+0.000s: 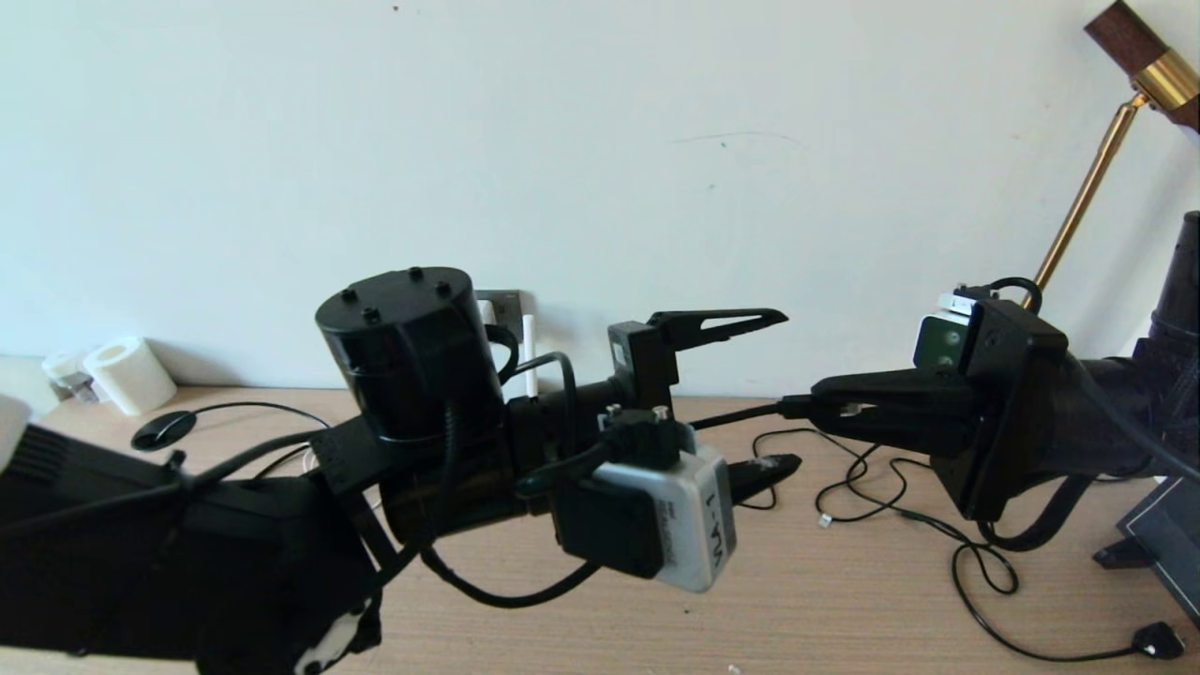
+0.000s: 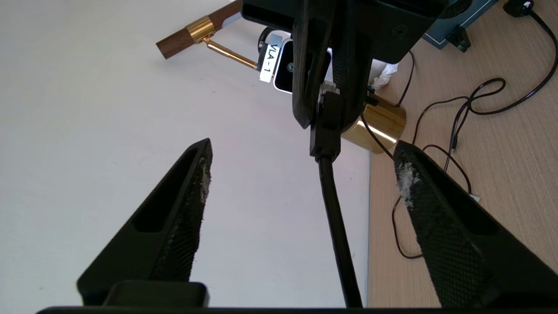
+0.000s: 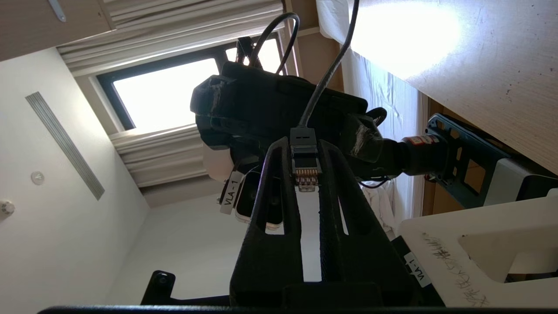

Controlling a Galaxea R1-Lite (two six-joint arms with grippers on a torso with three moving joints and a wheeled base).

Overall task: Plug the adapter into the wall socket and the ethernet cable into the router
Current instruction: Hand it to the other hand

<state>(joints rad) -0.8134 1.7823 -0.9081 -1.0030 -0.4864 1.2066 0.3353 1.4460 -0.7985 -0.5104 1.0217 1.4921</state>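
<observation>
My right gripper (image 1: 817, 405) is shut on the clip connector of the ethernet cable (image 1: 741, 415), held in the air above the desk. In the right wrist view the clear tip with gold contacts (image 3: 305, 176) sits between the closed fingers of that gripper (image 3: 304, 144). My left gripper (image 1: 789, 389) faces it, open, its fingers above and below the black cable (image 2: 333, 209) without touching. The wall socket (image 1: 511, 302) peeks out behind the left arm, with a white piece (image 1: 486, 311) on it. A white stick (image 1: 530, 354), perhaps an antenna, stands below; the router body is hidden.
Thin black cables (image 1: 900, 511) loop over the wooden desk (image 1: 825, 600), ending in a black plug (image 1: 1158, 640). A brass lamp (image 1: 1087, 192) with its base (image 2: 381, 124) stands at the right. A paper roll (image 1: 129, 375) sits far left.
</observation>
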